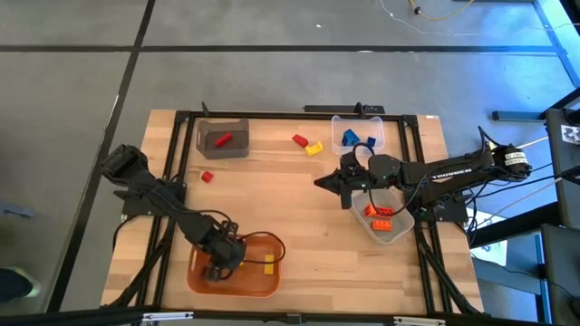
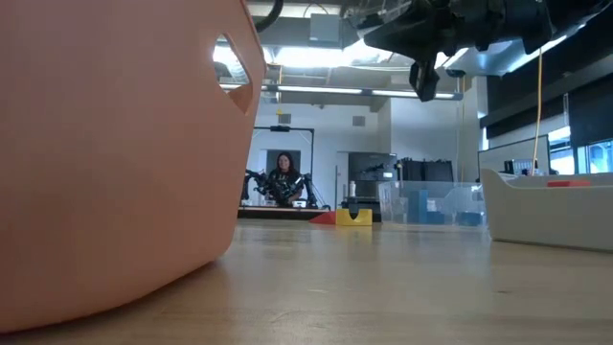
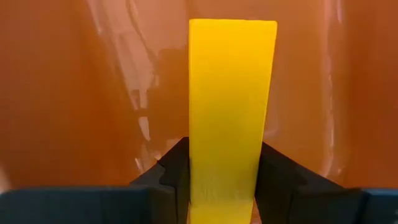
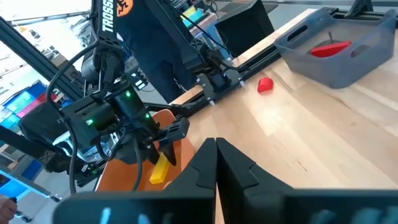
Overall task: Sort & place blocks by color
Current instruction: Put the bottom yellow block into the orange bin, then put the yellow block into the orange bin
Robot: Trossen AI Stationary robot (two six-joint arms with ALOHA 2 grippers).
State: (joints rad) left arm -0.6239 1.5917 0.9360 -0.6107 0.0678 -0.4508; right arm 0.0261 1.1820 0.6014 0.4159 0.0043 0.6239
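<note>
Wooden counter (image 1: 299,217) carries four bins, partly filled. Left end effector (image 1: 217,268) pinches a yellow block (image 3: 231,112) inside the orange bin (image 1: 272,286); right end effector (image 1: 349,179) hovers pressed together. Three loose blocks (image 1: 306,143) remain, roughly two-thirds sorted.

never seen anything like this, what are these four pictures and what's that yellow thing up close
Two robot arms are sorting toy blocks into bins on a wooden table. One picture looks down from above, one looks across at table height, and two come from cameras on the arms' wrists. The left hand is down in the orange bin, gripping a yellow block; that is the close-up. The right hand is shut and empty above the table. A red block lies loose, another sits in the grey bin.
</note>
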